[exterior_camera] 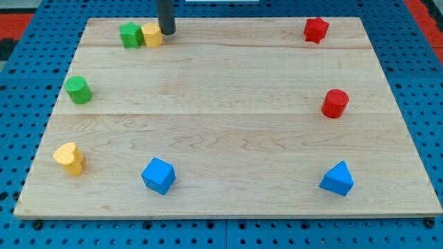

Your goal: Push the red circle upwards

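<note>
My rig carries no pincer to spread, only my tip beside the yellow block, so I'd swing it right and down below the distant red circle, then push straight up the tabletop.

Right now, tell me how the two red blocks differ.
The red circle is a round cylinder; the red star has a pointed, notched outline. The circle sits midway down the board at the view's right; the star sits near the top right corner, above it. Both are red, stand apart from other blocks, and lie far from my tip, which is by the yellow block at top left.
</note>
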